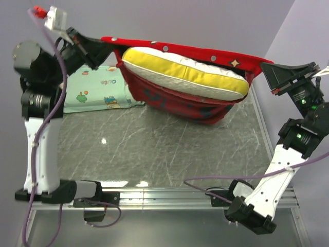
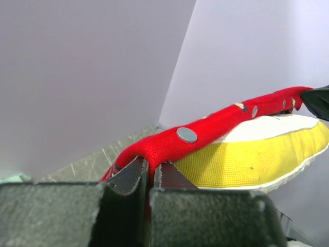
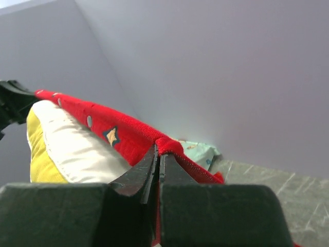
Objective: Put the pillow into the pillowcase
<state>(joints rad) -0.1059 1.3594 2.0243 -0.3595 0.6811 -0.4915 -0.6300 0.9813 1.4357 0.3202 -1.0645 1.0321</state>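
The red pillowcase [image 1: 180, 103] hangs in the air, stretched between both grippers by its upper rim with grey snaps. The cream-white pillow [image 1: 185, 69] with its yellow edge band sits in the open mouth, its upper part sticking out. My left gripper [image 1: 97, 54] is shut on the left end of the rim; in the left wrist view [image 2: 149, 167] red cloth is pinched between the jaws, the pillow [image 2: 257, 154] just beyond. My right gripper [image 1: 267, 69] is shut on the right end, seen in the right wrist view [image 3: 158, 149] next to the pillow [image 3: 72, 149].
A mint-green pillow [image 1: 97, 90] with small cartoon prints lies on the grey marbled table [image 1: 154, 149] at the back left, partly behind the pillowcase. Purple walls close the back and right. An aluminium rail [image 1: 169, 195] runs along the near edge.
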